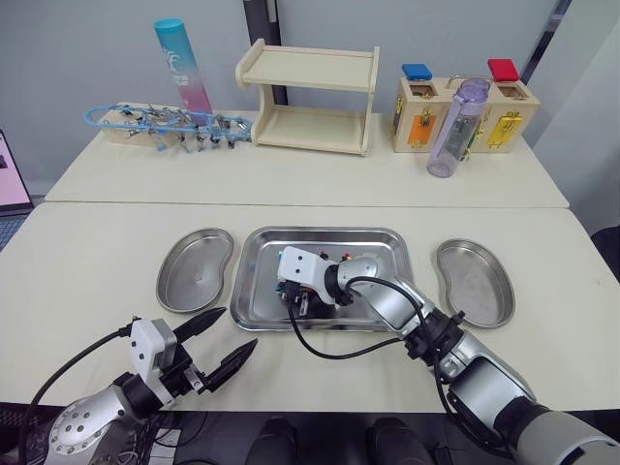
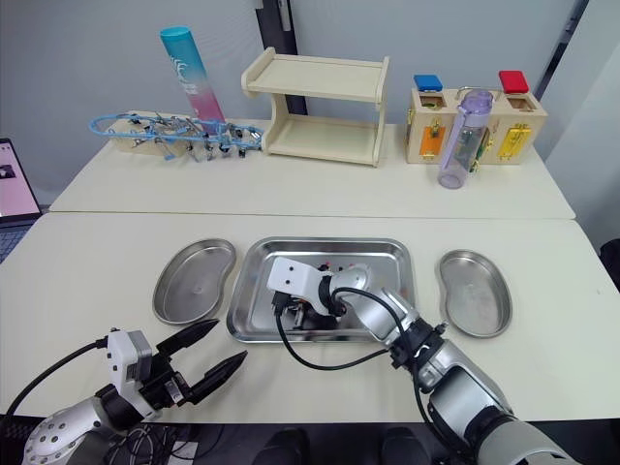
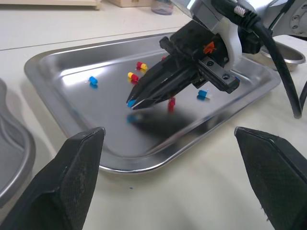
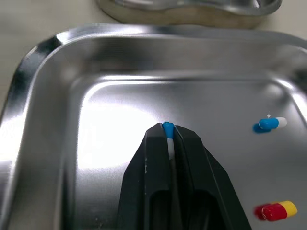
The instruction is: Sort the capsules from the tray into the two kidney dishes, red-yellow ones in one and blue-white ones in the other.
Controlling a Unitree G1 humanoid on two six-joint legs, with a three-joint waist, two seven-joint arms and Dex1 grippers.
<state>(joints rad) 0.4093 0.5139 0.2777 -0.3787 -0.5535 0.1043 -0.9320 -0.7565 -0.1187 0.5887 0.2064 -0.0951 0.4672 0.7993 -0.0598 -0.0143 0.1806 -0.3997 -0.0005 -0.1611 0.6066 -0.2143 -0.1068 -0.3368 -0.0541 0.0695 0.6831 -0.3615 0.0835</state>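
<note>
A steel tray (image 1: 387, 242) lies at the table's middle, between two empty kidney dishes, the left dish (image 1: 194, 273) and the right dish (image 1: 477, 283). My right gripper (image 1: 294, 308) reaches down into the tray's near left part and is shut on a blue-white capsule (image 4: 167, 127), whose blue end pokes out between the fingertips just above the tray floor. Loose in the tray lie red-yellow capsules (image 3: 132, 76) and blue-white capsules (image 3: 204, 94). My left gripper (image 1: 237, 329) hovers open near the table's front edge, below the left dish, holding nothing.
On the rear table stand a wooden shelf (image 1: 308, 97), a clear purple bottle (image 1: 455, 131), wooden lock boxes (image 1: 426, 111), a blue-pink tube (image 1: 182, 66) and a blue rack of clips (image 1: 165, 124). A laptop (image 1: 10, 174) sits at the far left edge.
</note>
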